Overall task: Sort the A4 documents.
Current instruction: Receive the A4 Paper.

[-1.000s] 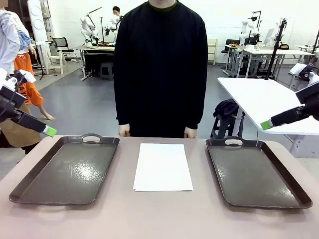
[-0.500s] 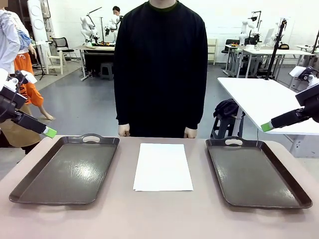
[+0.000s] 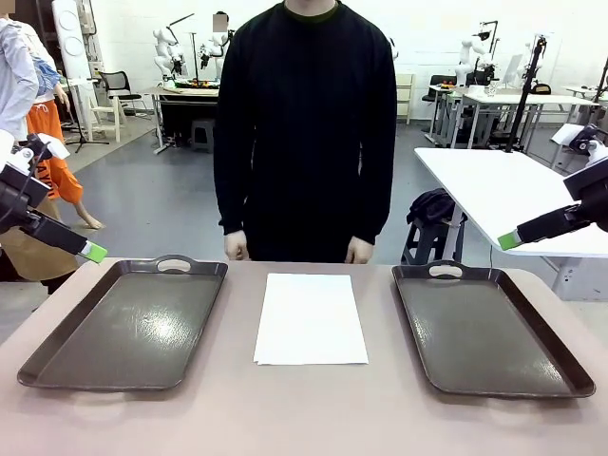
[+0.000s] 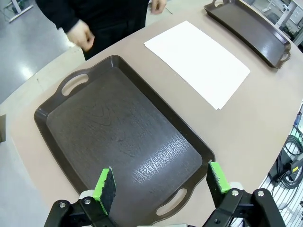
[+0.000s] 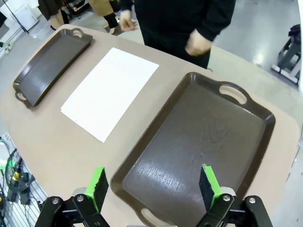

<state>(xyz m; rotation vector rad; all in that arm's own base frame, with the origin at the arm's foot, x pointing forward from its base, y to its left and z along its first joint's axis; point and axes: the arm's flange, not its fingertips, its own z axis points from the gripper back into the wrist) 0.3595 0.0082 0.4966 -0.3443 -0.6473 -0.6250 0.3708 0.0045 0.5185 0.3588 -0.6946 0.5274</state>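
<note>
A stack of plain white A4 documents (image 3: 311, 318) lies flat in the middle of the table between two dark brown trays; the sheets also show as documents (image 4: 198, 61) and documents (image 5: 110, 91) in the wrist views. My left gripper (image 4: 162, 182) hovers open high above the left tray (image 3: 128, 323), nothing between its green pads. My right gripper (image 5: 154, 185) hangs open above the right tray (image 3: 484, 328), also empty. In the front view the left gripper (image 3: 93, 252) sits at the far left and the right gripper (image 3: 510, 239) at the far right.
A person in a black sweater stands at the table's far edge, hands (image 3: 236, 246) hanging just behind it. Both trays are bare inside. The tan tabletop (image 3: 304, 408) has free room in front of the sheets. A white table (image 3: 503, 195) stands behind on the right.
The person's hands still hang just behind the far table edge. Both arms have stayed nearly still and the sheets have not moved.
</note>
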